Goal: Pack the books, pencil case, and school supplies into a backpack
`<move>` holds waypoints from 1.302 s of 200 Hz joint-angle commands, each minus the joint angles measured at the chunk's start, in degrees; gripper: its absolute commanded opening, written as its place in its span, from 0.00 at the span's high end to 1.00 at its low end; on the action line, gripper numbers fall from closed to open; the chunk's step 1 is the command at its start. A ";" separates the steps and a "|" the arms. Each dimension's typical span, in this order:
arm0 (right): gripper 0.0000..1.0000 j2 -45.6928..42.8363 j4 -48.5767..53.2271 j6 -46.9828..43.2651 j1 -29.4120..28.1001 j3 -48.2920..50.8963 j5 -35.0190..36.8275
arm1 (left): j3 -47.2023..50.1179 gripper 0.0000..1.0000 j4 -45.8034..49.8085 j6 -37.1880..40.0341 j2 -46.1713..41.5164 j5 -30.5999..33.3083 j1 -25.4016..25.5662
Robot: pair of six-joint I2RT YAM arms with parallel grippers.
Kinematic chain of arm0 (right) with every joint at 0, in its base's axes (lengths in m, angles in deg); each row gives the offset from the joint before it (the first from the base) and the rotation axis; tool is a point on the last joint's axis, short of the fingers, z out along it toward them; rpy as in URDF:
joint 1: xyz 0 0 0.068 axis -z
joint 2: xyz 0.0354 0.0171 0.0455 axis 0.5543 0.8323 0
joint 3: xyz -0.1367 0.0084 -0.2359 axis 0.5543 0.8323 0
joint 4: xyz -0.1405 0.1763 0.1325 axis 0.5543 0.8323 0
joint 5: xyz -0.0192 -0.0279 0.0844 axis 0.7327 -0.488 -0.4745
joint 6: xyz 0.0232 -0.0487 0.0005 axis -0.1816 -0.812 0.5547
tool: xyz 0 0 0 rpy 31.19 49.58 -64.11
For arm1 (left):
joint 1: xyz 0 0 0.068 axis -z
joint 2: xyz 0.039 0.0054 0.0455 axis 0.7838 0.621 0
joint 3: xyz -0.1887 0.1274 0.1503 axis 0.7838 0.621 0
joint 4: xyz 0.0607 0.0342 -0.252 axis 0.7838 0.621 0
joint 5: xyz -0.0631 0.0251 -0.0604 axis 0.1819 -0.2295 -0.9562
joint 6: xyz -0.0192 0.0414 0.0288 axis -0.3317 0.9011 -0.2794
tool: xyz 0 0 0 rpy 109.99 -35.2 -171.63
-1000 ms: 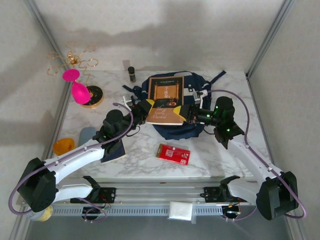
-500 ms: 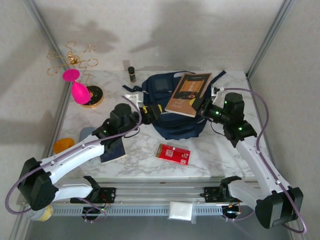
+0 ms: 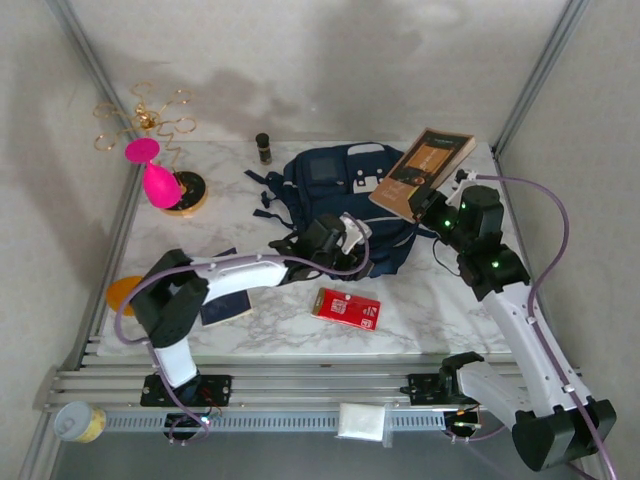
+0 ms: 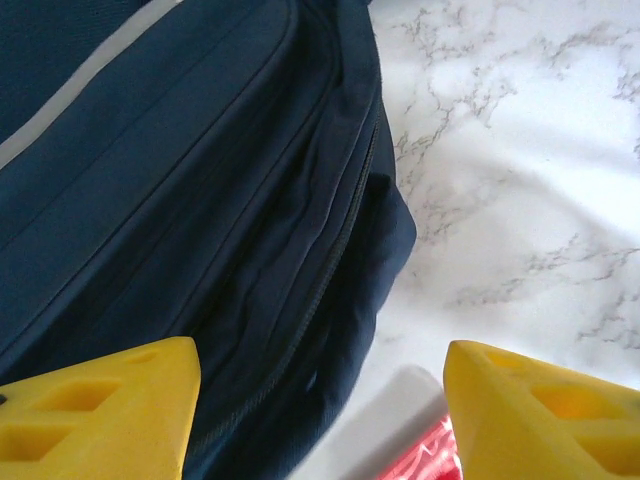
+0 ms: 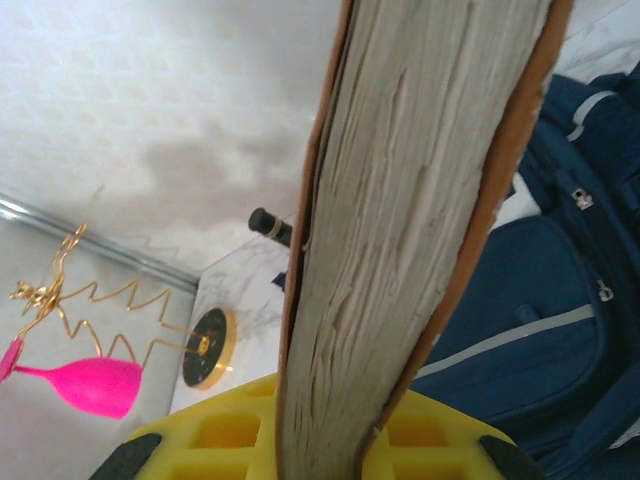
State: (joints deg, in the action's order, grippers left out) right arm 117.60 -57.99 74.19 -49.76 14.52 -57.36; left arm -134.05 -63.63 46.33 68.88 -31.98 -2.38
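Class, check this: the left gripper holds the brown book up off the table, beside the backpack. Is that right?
No. The right gripper holds the brown book up off the table, beside the backpack, as the top external view shows. The left gripper is open, holding nothing.

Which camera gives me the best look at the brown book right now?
Top external. It shows the brown book with its whole cover, tilted up in the right hand by the backpack's right side. The right wrist view gives its page edges close up, clamped between yellow fingers.
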 commanded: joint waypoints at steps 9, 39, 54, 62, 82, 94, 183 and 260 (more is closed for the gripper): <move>1.00 -3.01 -5.25 -1.88 0.28 -1.78 1.67 | -6.08 0.36 2.40 6.39 4.93 1.75 0.78; 1.00 -3.27 -6.23 -2.07 0.22 -1.10 -0.87 | -9.13 0.48 2.33 7.38 8.57 6.81 0.71; 1.00 -3.22 -6.60 -2.07 0.28 -0.96 -2.02 | -10.34 0.58 2.60 7.89 9.82 6.86 0.54; 1.00 -3.31 -6.89 -2.07 0.26 -0.80 -2.41 | -10.88 0.64 2.72 7.86 10.30 7.03 0.33; 1.00 -3.43 -7.73 -2.09 0.28 -0.35 -2.83 | -10.74 0.73 0.35 5.67 10.42 5.38 -0.77; 1.00 -3.32 -8.25 -1.83 0.23 -0.25 -3.59 | -10.96 0.72 -0.66 5.06 10.96 3.35 -1.24; 1.00 -5.15 -7.69 -1.75 0.28 -0.04 -5.35 | -13.27 1.00 1.55 4.34 7.20 5.84 -3.48; 1.00 -6.68 2.31 -1.67 1.32 -0.89 -8.45 | -13.13 1.00 0.78 0.45 -1.68 15.36 -7.27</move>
State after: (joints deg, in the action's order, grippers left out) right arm 112.05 -58.78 74.19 -49.48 15.26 -63.35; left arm -146.42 -61.25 49.34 71.90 -22.62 -6.94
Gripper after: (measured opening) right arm 0.156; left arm 0.060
